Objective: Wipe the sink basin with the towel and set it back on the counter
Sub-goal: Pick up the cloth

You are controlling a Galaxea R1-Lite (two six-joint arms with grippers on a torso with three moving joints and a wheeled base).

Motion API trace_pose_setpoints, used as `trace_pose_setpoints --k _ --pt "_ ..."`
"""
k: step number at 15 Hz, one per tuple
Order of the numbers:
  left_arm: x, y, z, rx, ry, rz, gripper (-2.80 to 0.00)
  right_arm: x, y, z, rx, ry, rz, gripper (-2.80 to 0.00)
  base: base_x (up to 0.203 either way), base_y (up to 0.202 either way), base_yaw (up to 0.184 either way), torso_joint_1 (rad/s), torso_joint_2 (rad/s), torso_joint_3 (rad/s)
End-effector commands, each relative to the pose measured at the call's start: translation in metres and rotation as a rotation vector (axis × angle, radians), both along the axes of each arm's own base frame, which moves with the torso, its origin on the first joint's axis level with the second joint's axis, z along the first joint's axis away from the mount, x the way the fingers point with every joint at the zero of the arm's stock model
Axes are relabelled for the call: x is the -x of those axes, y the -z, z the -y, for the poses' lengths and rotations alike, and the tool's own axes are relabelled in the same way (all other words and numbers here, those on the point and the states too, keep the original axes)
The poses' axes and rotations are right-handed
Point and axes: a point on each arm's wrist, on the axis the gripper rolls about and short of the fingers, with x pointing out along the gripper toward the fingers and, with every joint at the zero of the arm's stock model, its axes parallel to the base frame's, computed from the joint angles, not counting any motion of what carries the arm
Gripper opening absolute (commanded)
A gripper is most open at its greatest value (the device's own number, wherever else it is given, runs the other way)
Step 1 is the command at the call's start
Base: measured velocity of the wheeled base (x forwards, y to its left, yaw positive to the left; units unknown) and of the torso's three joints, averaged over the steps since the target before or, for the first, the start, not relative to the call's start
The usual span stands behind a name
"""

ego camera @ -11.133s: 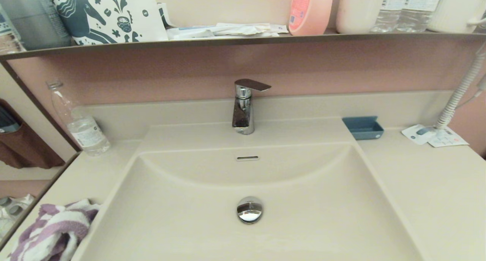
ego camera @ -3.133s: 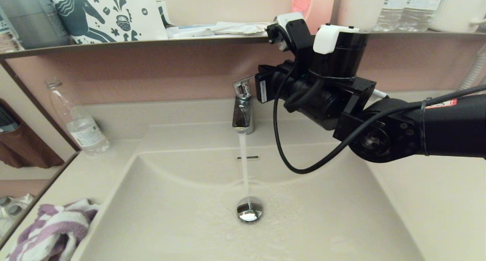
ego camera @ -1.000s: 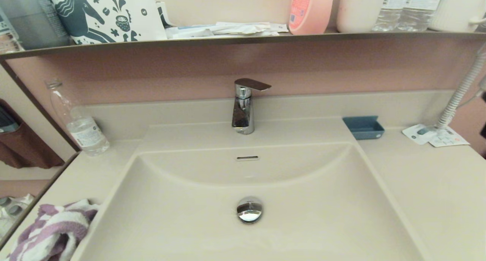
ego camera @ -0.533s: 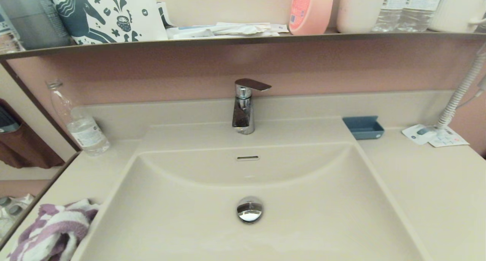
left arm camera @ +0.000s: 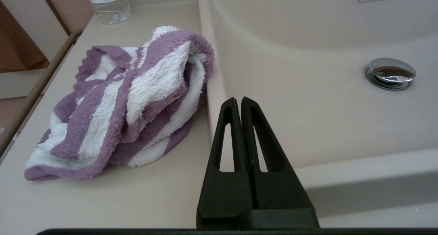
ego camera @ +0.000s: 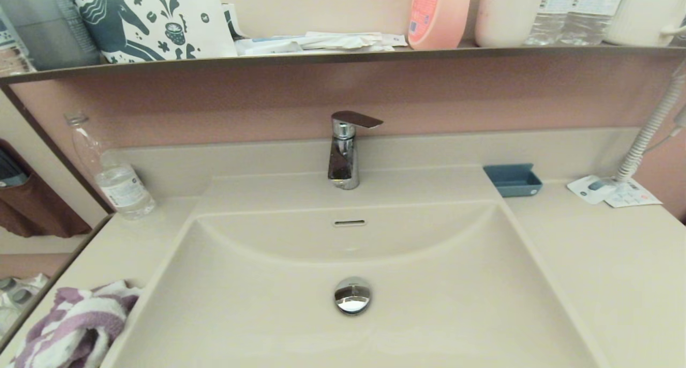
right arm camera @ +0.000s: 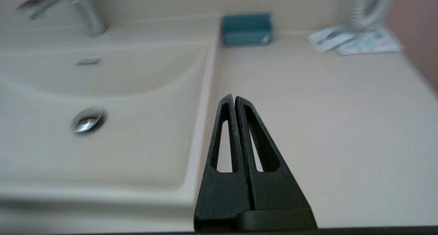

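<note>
The purple-and-white striped towel (ego camera: 75,325) (left arm camera: 130,98) lies bunched on the counter (ego camera: 605,266) at the front left, touching the rim of the sink basin (ego camera: 439,303). The basin is wet, its chrome drain plug (ego camera: 352,295) in the middle. My left gripper (left arm camera: 238,101) is shut and empty, held low in front of the basin's left rim, just right of the towel. My right gripper (right arm camera: 234,99) is shut and empty, above the counter beside the basin's right rim. Neither arm shows in the head view.
A chrome faucet (ego camera: 344,151) stands behind the basin, no water running. A clear bottle (ego camera: 112,175) is at the back left, a blue tray (ego camera: 513,179) and paper cards (ego camera: 611,191) with a coiled hose at the back right. A shelf (ego camera: 343,54) above holds bottles and a bag.
The faucet ran with my right arm at its handle 3 seconds ago; since then the water has stopped and the arm has withdrawn from the head view. Nothing differs in the head view over the last second.
</note>
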Motion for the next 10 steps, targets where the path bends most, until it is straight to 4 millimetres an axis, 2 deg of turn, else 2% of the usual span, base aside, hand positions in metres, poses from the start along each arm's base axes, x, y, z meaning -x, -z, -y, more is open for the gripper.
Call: trace_pose_setpoints --k 1,5,10 --pt "0.0 0.0 0.0 -0.002 0.001 0.0 -2.8 0.016 0.005 0.001 0.0 -0.027 0.015 -2.8 0.0 0.0 0.0 0.0 0.0 0.0" --pt "0.0 0.0 0.0 0.0 0.001 0.0 -2.8 0.032 0.023 0.001 -0.002 -0.008 0.094 -2.8 0.0 0.0 0.0 0.0 0.0 0.0" --pt "0.0 0.0 0.0 0.0 0.0 0.0 -2.8 0.028 0.055 0.003 -0.006 0.091 0.065 -2.8 0.0 0.0 0.0 0.0 0.0 0.0"
